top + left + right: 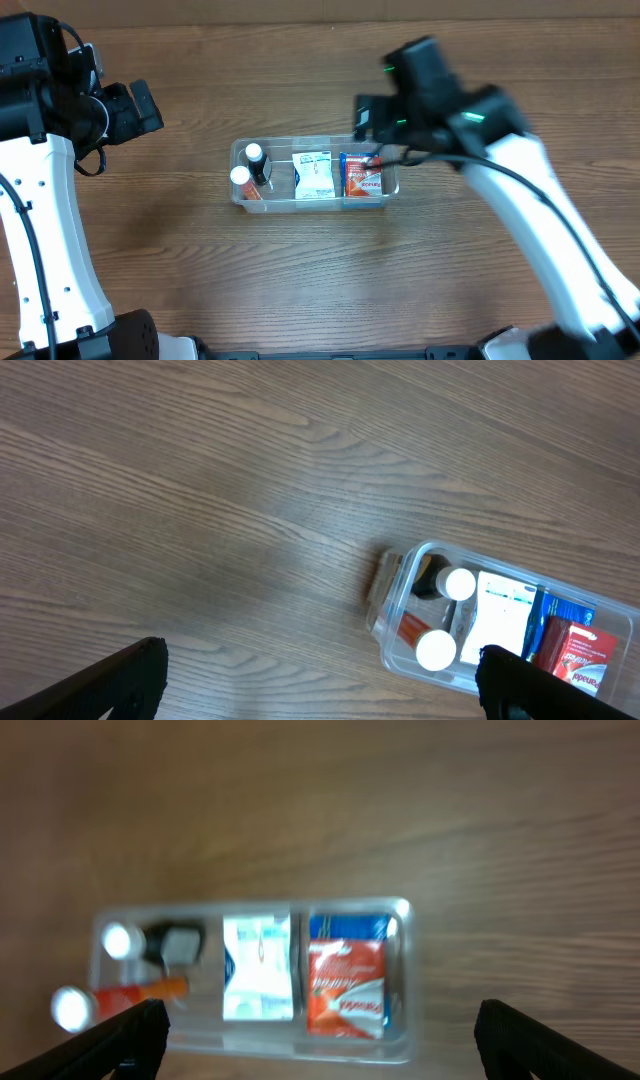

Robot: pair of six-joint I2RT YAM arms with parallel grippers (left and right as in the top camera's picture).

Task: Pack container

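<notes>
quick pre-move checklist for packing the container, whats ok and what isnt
1. Container flat on the table, seen by both wrist cameras: ok.
2. Left pincer open, empty, off to the container's side: ok.
3. Right pincer open, empty, over the container: ok.
4. Two bottles, white box and red box inside the walls: ok.
5. Contents sitting below the rim: cannot tell.
</notes>
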